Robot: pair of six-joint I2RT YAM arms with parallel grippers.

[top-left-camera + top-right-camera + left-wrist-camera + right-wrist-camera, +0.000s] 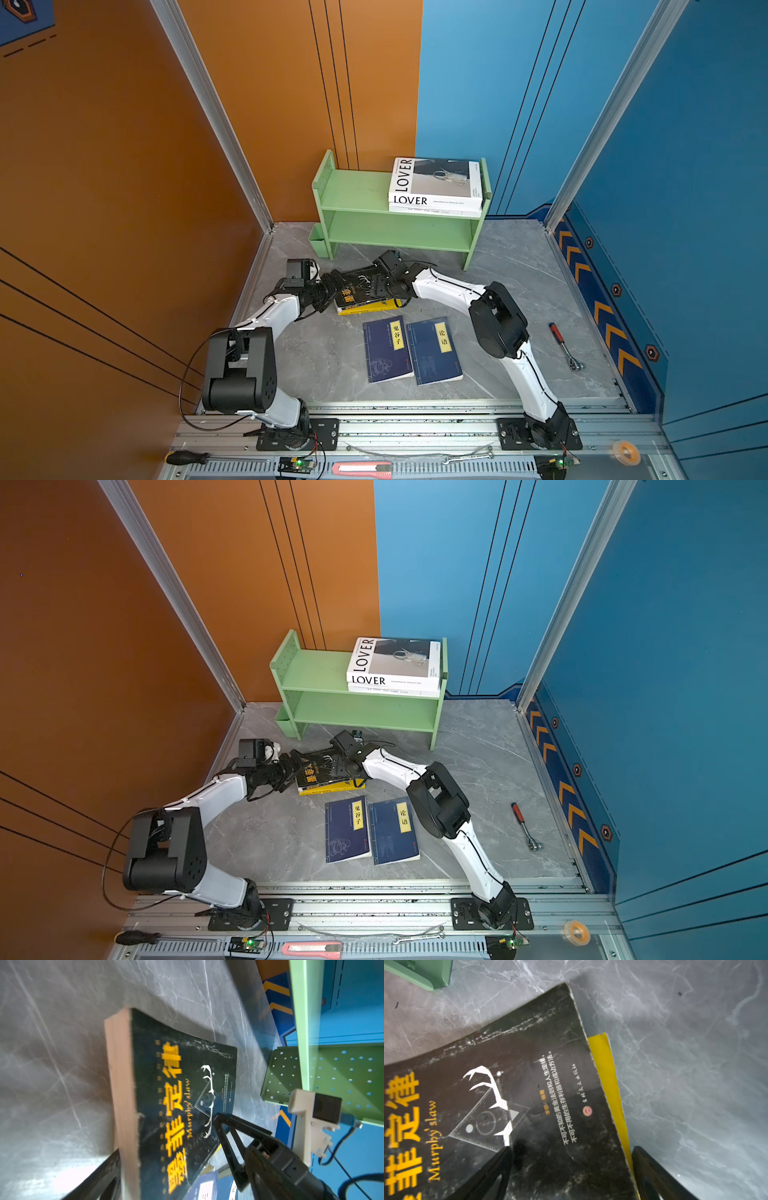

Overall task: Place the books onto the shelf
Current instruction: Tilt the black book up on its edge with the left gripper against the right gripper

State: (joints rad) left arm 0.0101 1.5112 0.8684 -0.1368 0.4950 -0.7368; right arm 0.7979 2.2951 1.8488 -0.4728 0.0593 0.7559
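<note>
Grey marbled stone forms the table [519, 291], filling the lower middle of both top views. At upper centre, against the back wall, stands the pale green shelf [357, 191]. On the right half of its top tier a white book [436, 178] lettered LOVER lies flat on a second white book [436, 212], of which only the front edge shows. At lower centre a navy book [386, 349] and a second navy book [434, 351] lie flat side by side, each with a yellow label. Just above them, in front of the shelf, the black book [357, 286] with yellow characters rests askew on the yellow book [365, 308], which peeks out along its near edge. The left gripper [336, 289] sits at the black book's left end with its jaws spread. One finger [99, 1176] lies just beside the page edge, and no clamping shows. The right gripper [572, 1149] comes in from the right, also spread. One finger [500, 1163] is over the cover near the white antlers, and the other [652, 1167] is past the book's edge above the table, gripping nothing. A small green cup [318, 245] hangs at the shelf's lower left, and a red-handled wrench [565, 345] lies well apart at right.
</note>
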